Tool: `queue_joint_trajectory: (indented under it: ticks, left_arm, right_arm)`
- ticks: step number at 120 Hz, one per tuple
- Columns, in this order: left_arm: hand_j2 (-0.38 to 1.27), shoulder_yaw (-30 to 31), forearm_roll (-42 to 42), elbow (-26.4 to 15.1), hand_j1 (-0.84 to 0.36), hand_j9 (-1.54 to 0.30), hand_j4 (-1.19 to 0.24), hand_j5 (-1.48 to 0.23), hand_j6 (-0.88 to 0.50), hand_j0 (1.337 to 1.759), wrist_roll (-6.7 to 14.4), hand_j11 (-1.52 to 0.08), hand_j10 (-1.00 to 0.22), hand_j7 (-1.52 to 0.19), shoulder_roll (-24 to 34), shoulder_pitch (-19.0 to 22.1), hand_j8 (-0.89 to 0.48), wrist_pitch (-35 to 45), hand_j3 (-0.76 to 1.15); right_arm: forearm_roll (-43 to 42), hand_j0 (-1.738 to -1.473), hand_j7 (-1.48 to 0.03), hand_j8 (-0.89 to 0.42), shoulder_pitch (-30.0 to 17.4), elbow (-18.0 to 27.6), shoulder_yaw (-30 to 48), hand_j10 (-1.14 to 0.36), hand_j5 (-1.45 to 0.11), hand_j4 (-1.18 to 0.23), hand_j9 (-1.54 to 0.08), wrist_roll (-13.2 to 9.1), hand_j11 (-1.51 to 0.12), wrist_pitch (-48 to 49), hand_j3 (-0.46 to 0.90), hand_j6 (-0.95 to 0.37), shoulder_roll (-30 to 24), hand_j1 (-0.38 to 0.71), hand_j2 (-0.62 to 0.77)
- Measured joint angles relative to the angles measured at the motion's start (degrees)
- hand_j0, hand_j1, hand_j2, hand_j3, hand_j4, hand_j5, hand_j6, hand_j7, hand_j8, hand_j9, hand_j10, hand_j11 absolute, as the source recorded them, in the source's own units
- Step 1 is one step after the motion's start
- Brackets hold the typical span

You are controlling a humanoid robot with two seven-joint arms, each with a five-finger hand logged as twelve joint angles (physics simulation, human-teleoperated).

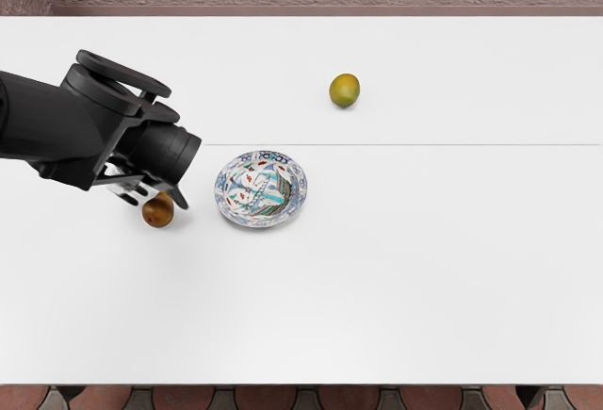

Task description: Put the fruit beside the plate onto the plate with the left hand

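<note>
The left arm [57, 132] is seen entering from the left edge of the table [424, 278], with the left hand [146, 184] lowered over a brown fruit [160, 212]. The upper part of the brown fruit is covered by the hand, and it cannot be told whether the hand is clamped on it or only held above it. The brown fruit is seen just left of the plate [261, 188], apart from its rim, in the table's left half. The patterned plate is set near the table's middle. 1 green-yellow fruit [345, 90] is found well apart from it, toward the far edge.
</note>
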Motion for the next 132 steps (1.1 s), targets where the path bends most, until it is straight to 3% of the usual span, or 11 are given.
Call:
queue_joint_trajectory:
  ticks: [72,95,132]
  left_arm:
    - [0.09,0.02,0.09,0.02,-0.18,-0.58,-0.44,-0.58,-0.44,1.658,0.3,-0.58,-0.44,-0.58,0.0,0.96,-0.44,0.0,0.0]
    - [0.1,0.0,0.17,0.02,-0.26,-0.66,-0.51,-0.66,-0.48,1.658,0.92,-0.66,-0.51,-0.66,0.0,0.88,-0.51,0.0,0.0]
    - [0.24,0.0,0.68,0.04,-0.34,-0.77,-0.54,-0.77,-0.46,1.656,1.61,-0.77,-0.58,-0.77,0.0,0.97,-0.53,-0.1,0.0]
  right_arm:
    - [0.0,-1.658,-0.02,-0.01,0.0,0.0,0.0,-0.01,-0.02,-0.01,-0.02,0.0,-0.02,0.02,0.0,-0.01,0.0,-0.33,0.0]
    - [0.0,-1.658,-0.02,-0.01,0.0,0.0,0.01,-0.01,-0.02,-0.01,-0.02,0.0,-0.02,0.03,0.0,-0.01,0.0,-0.33,0.0]
    - [0.0,-1.658,-0.02,-0.01,0.0,0.0,0.01,-0.01,-0.02,-0.01,-0.02,0.0,-0.02,-0.01,0.0,-0.01,0.0,-0.33,0.0]
